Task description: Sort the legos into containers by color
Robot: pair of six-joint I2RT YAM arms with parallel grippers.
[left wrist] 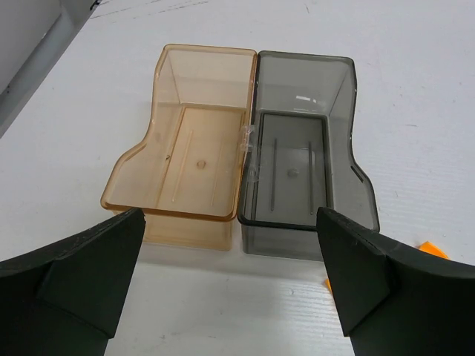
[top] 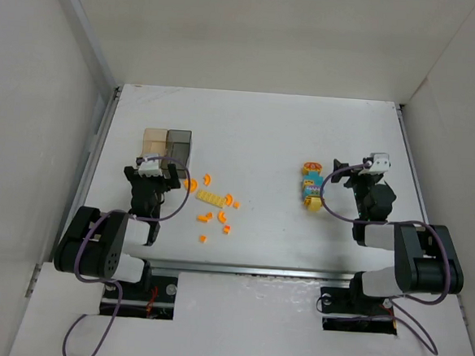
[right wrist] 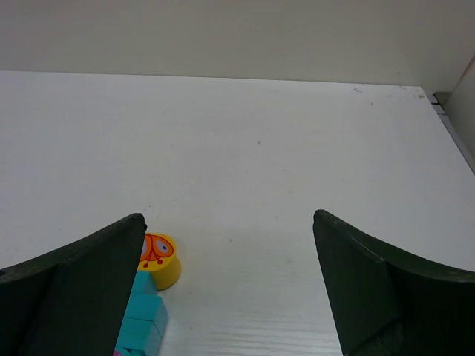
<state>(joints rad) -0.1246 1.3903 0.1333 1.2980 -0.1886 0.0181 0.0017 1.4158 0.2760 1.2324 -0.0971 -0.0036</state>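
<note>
Two joined containers stand at the back left, one tan-clear (top: pixel 153 142) and one smoky dark grey (top: pixel 179 144). In the left wrist view the tan box (left wrist: pixel 189 159) and the grey box (left wrist: pixel 300 167) are both empty. My left gripper (top: pixel 152 170) (left wrist: pixel 230 285) is open and empty just in front of them. Several tiny orange legos (top: pixel 206 217) and a pale yellow ridged plate (top: pixel 212 197) lie to its right. A stack of cyan, yellow and orange-red bricks (top: pixel 310 185) lies at the right. My right gripper (top: pixel 342 174) (right wrist: pixel 230 289) is open and empty beside it, with the yellow round piece (right wrist: pixel 159 261) and cyan bricks (right wrist: pixel 145 319) by its left finger.
White walls enclose the table on the left, back and right. One orange piece (left wrist: pixel 432 250) shows just behind my left gripper's right finger (left wrist: pixel 386 289). A metal rail runs along the table's near edge (top: pixel 239 269).
</note>
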